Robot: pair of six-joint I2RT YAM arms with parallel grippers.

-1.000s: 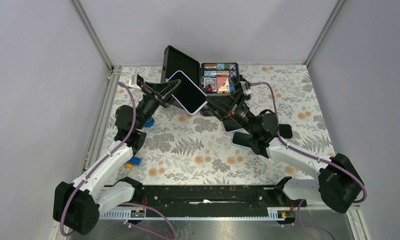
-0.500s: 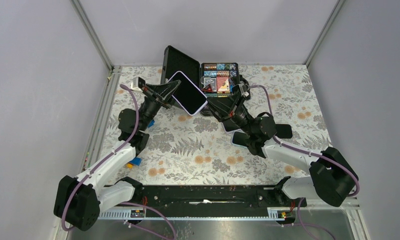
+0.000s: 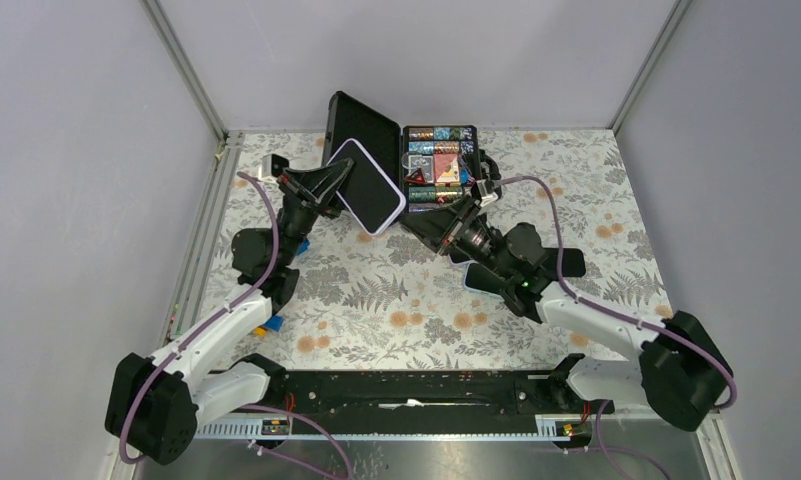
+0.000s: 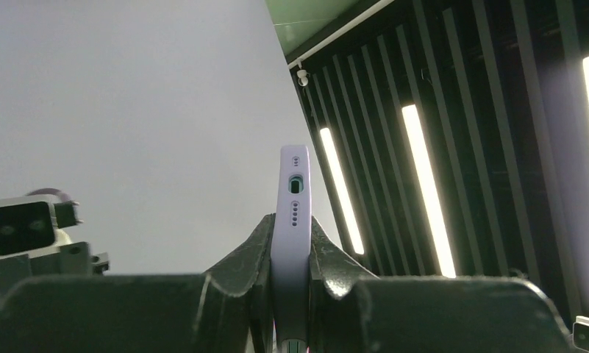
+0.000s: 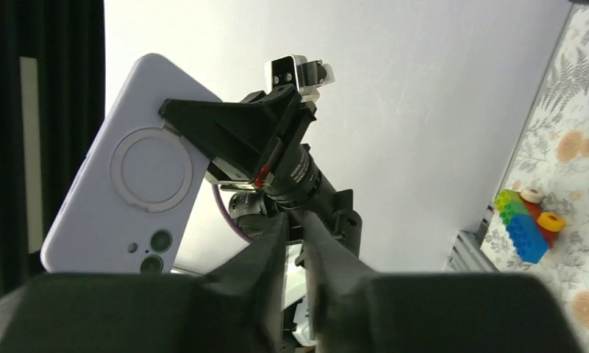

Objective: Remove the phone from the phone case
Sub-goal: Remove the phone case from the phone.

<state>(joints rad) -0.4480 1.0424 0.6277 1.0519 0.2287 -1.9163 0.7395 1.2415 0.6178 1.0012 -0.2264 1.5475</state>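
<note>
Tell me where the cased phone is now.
Top view: the cased phone is clamped in the left gripper, left of centre at the far side, beside the open black box.

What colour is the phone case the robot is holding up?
Pale lilac. The phone case shows best in the right wrist view.

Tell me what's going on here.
The left claw is clamped on a phone in its lilac case, holding it up off the table. The right claw is shut on nothing, close to the phone. The phone is not yet out of the case.
</note>
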